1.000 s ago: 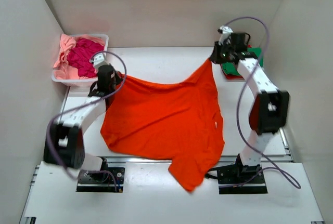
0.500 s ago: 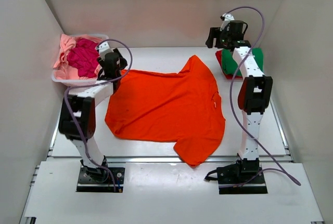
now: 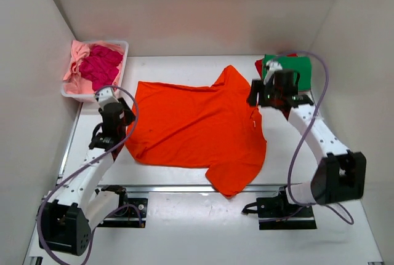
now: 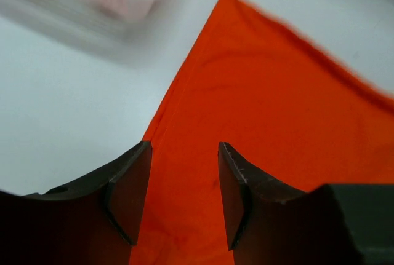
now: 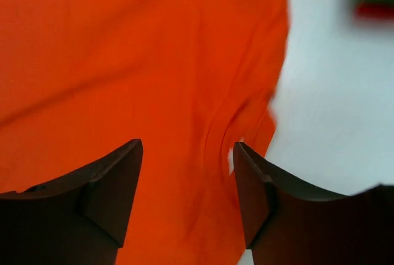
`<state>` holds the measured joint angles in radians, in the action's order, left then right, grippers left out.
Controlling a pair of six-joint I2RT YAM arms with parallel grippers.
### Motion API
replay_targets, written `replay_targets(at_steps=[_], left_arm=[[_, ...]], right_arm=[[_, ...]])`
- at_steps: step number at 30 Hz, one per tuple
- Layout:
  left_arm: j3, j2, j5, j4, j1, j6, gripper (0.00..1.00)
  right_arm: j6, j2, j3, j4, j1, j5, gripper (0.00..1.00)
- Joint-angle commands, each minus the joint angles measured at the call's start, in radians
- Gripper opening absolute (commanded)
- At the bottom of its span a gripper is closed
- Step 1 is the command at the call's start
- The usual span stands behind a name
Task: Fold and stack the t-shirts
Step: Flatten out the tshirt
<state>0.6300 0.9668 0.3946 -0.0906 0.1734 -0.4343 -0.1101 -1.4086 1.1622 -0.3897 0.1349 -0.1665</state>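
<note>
Item: orange t-shirt, lying spread on the tabletop beside the basket.
Left fingers: parted, empty, hovering over its basket-side edge.
Right fingers: likewise parted, hovering over the edge farthest from the basket.
Risk: creases there bunching into a crooked fold.
Obscured: wrist views blurring; arm partly hiding the green t-shirt.

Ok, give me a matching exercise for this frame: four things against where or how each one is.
1. orange t-shirt
2. green t-shirt
3. magenta t-shirt
4. left gripper

A. in the white basket
B. open, over the orange t-shirt's edge
C. spread flat, centre
D. folded, far right

Pairs: 1-C, 2-D, 3-A, 4-B
</note>
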Motion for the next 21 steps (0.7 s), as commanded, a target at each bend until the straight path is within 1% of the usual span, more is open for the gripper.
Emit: replay_targets(at_steps=[1, 3, 4, 6, 7, 9, 12, 14, 15, 18, 21], left_arm=[[-0.090, -0.052, -0.056, -0.224, 0.009, 0.006, 0.58], [-0.124, -0.068, -0.074, -0.254, 0.000, 0.000, 0.59], [-0.139, -0.068, -0.088, -0.258, -0.005, 0.000, 0.60], [-0.151, -0.043, -0.099, -0.285, -0.008, -0.003, 0.64], [-0.147, -0.015, -0.108, -0.288, -0.005, -0.004, 0.64], [-0.139, 0.032, -0.123, -0.287, -0.003, -0.017, 0.69], [-0.104, 0.116, -0.174, -0.273, 0.014, -0.076, 0.70], [-0.092, 0.138, -0.190, -0.268, 0.028, -0.090, 0.70], [-0.090, 0.145, -0.203, -0.273, 0.026, -0.093, 0.70], [-0.056, 0.203, -0.247, -0.297, 0.020, -0.095, 0.70], [-0.036, 0.214, -0.292, -0.322, 0.026, -0.095, 0.72]], right_arm=[[-0.100, 0.159, -0.195, -0.049, 0.026, -0.007, 0.56], [-0.131, 0.244, -0.315, -0.058, 0.061, -0.011, 0.54], [-0.147, 0.288, -0.337, -0.070, 0.087, -0.022, 0.53], [-0.206, 0.355, -0.419, -0.083, 0.107, -0.045, 0.51], [-0.217, 0.384, -0.446, -0.084, 0.126, -0.056, 0.51], [-0.241, 0.428, -0.493, -0.086, 0.164, -0.056, 0.51], [-0.260, 0.438, -0.526, -0.083, 0.173, -0.085, 0.50], [-0.255, 0.439, -0.535, -0.092, 0.183, -0.080, 0.50], [-0.252, 0.438, -0.532, -0.089, 0.183, -0.083, 0.51], [-0.249, 0.428, -0.539, -0.087, 0.177, -0.097, 0.50], [-0.229, 0.413, -0.542, -0.104, 0.195, -0.087, 0.50]])
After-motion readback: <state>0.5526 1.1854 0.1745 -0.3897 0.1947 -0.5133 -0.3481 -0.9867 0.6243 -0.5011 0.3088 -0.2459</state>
